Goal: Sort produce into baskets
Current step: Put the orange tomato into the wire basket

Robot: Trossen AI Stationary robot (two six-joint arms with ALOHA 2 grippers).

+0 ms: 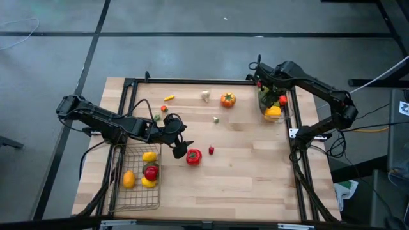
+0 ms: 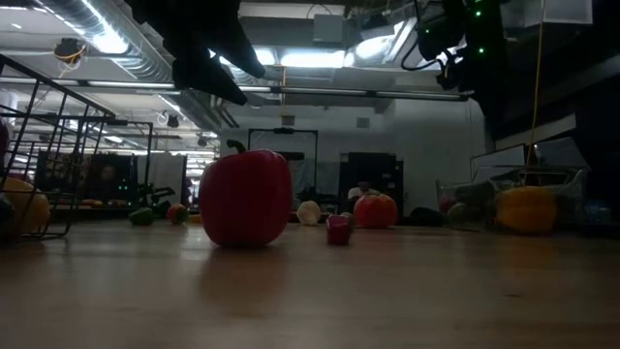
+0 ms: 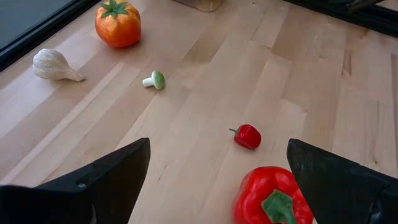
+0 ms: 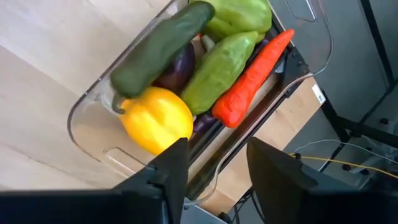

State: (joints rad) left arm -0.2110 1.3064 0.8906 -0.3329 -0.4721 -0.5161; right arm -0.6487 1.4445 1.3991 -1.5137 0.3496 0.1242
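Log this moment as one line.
left hand: open, above red bell pepper | right hand: open, over clear bin | carrot: in bin

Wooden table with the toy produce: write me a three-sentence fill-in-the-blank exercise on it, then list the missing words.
1. The left gripper hangs open next to the big ______ bell pepper.
2. The right gripper is over the clear plastic bin, where a carrot lies beside a yellow ______.
3. The wire-mesh basket sits near the table's ______ edge in the high view.

Missing words: red; pepper; left
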